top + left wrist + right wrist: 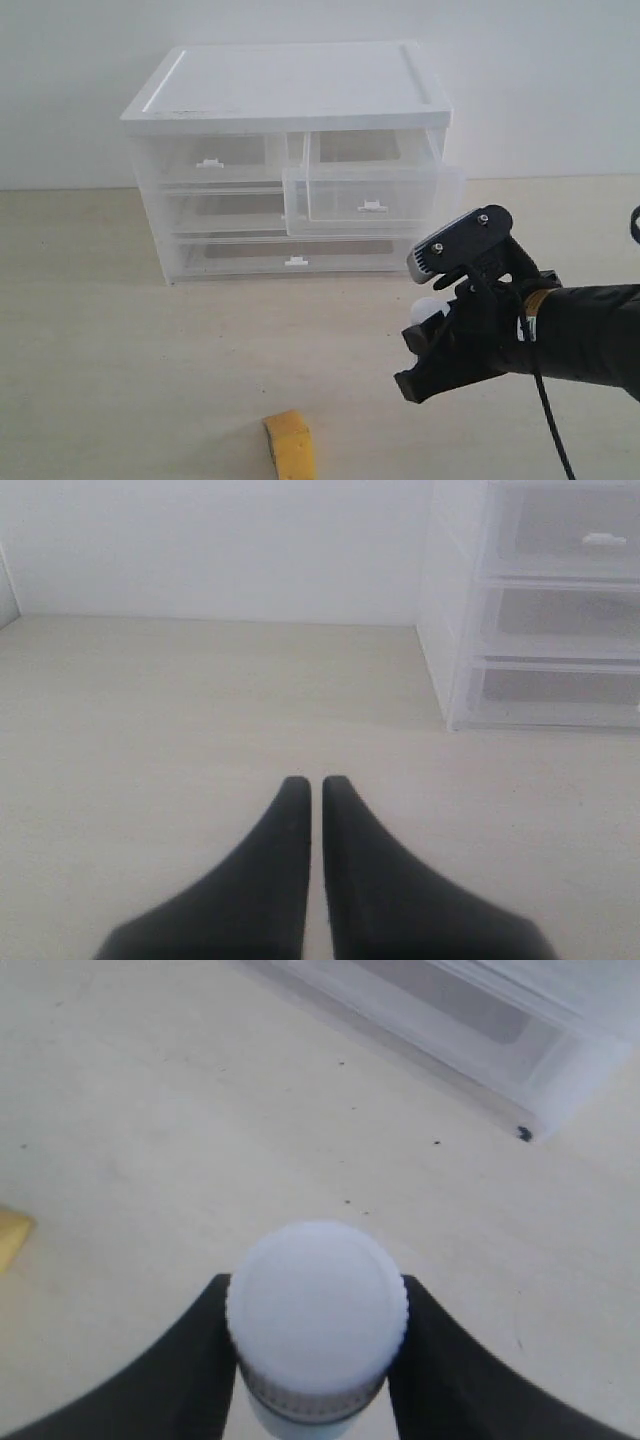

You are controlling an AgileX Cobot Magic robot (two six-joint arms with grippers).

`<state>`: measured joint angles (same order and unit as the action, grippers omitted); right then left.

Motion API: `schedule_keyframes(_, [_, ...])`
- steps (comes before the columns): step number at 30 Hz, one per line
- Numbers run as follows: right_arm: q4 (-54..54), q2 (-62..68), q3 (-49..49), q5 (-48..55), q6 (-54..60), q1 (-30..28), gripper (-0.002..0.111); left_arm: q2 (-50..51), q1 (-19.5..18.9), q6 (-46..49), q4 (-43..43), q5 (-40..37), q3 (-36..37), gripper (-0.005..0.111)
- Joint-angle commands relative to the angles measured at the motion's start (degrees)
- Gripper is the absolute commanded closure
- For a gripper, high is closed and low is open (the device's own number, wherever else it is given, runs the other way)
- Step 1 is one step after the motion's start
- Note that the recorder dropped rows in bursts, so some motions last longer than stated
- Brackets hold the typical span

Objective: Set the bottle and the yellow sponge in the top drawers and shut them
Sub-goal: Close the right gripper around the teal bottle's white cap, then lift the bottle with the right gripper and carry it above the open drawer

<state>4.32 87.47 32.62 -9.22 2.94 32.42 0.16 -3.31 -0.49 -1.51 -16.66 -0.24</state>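
My right gripper (418,350) hovers above the table, in front of the cabinet's right side, and is shut on the bottle (317,1305). Its fingers (205,1350) press both sides just under the white cap; the teal lower band is hidden. In the exterior view only the cap (428,308) shows. The yellow sponge (289,443) lies on the table near the front edge, left of that gripper; a corner of the sponge (12,1235) shows in the right wrist view. The right top drawer (372,195) is pulled out, the left top drawer (210,160) is closed. My left gripper (316,785) is shut and empty over bare table.
The white-topped cabinet (290,85) stands at the back against a white wall, with two full-width drawers (295,262) closed below. In the left wrist view the cabinet (540,610) stands off to one side. The left arm does not show in the exterior view.
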Motion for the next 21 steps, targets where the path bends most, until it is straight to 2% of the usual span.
schedule_keyframes(1, [2.5,-5.7,1.2,7.2,1.1,2.0,0.108,-0.2,-0.2,0.0,-0.4,0.0,0.2,0.102])
schedule_keyframes(6, [2.3,-11.5,4.8,20.7,5.8,2.0,0.108,-0.2,-0.2,0.0,-0.4,0.0,0.2,0.102])
schedule_keyframes(10, [-2.6,-13.9,12.5,43.6,13.0,2.0,0.108,-0.2,-0.2,0.0,-0.4,0.0,0.2,0.102])
schedule_keyframes(15, [-4.7,-13.9,20.5,61.5,17.4,1.8,0.108,-0.2,-0.2,0.0,-0.4,0.0,0.2,0.102])
schedule_keyframes(17, [-4.7,-13.9,26.6,70.8,21.7,1.8,0.108,-0.2,-0.2,0.0,-0.4,0.0,0.2,0.102])
schedule_keyframes(21, [-2.6,-13.9,34.8,75.7,32.6,1.8,0.108,-0.2,-0.2,0.0,-0.4,0.0,0.2,0.102])
